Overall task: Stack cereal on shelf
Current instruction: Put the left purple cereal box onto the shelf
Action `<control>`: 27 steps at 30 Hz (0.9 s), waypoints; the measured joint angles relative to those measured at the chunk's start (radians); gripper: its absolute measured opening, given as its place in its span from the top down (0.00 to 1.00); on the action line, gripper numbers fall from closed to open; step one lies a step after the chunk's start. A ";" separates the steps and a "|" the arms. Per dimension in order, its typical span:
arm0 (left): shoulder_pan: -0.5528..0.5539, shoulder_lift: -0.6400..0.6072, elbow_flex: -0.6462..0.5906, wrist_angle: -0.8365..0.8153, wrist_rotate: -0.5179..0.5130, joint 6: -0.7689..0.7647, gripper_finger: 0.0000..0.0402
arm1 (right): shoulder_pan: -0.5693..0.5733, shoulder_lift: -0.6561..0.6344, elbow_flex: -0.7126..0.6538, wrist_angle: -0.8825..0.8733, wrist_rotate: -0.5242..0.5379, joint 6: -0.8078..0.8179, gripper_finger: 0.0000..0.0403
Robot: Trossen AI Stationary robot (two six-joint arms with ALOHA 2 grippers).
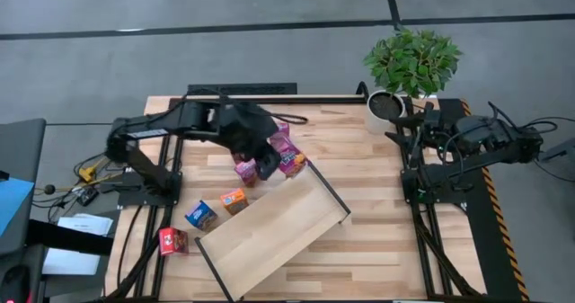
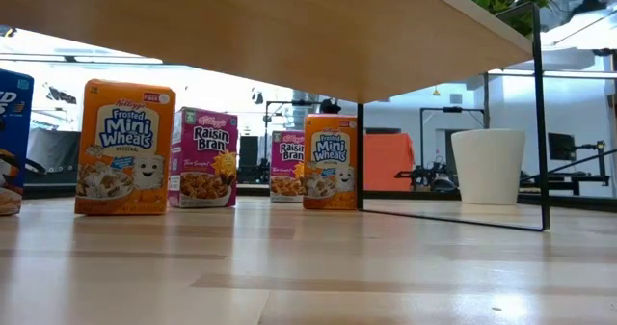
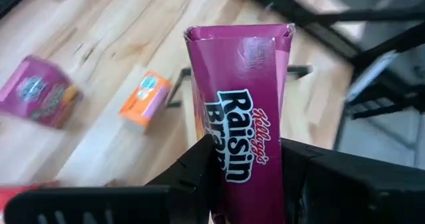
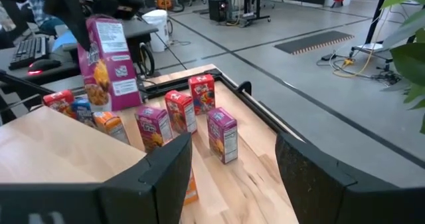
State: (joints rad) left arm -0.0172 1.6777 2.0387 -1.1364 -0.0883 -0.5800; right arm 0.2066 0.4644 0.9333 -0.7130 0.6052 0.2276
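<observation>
Planked wood forms the tabletop [image 1: 377, 213], with grey floor around it and a potted plant [image 1: 411, 65] at its two o'clock corner. Across the middle lies the shelf [image 1: 269, 231], a pale board set on a slant. Just past its twelve o'clock edge the left tool [image 1: 267, 166] hangs clenched on a magenta raisin bran box [image 3: 242, 117], held off the tabletop. More cereal boxes stand nearby: a pink one [image 1: 245, 171] beside the tool, an orange one [image 1: 234, 200], a blue one [image 1: 200, 215] and a red one [image 1: 172, 241] toward eight o'clock. The right tool [image 4: 232, 171] waits at three o'clock, fingers spread, grasping nothing.
</observation>
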 joint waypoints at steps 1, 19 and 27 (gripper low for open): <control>-0.003 0.034 0.045 -0.027 -0.003 -0.007 0.78 | 0.000 0.000 0.000 -0.006 0.000 0.000 0.39; -0.067 0.289 0.210 -0.183 -0.050 -0.064 0.78 | 0.000 0.000 0.000 -0.063 0.000 0.010 0.39; -0.084 0.298 0.204 -0.158 -0.089 -0.057 0.78 | 0.000 0.000 0.000 -0.069 -0.001 0.009 0.39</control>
State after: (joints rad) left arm -0.1012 1.9757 2.2426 -1.2948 -0.1769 -0.6372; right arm 0.2066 0.4641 0.9333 -0.7816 0.6045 0.2367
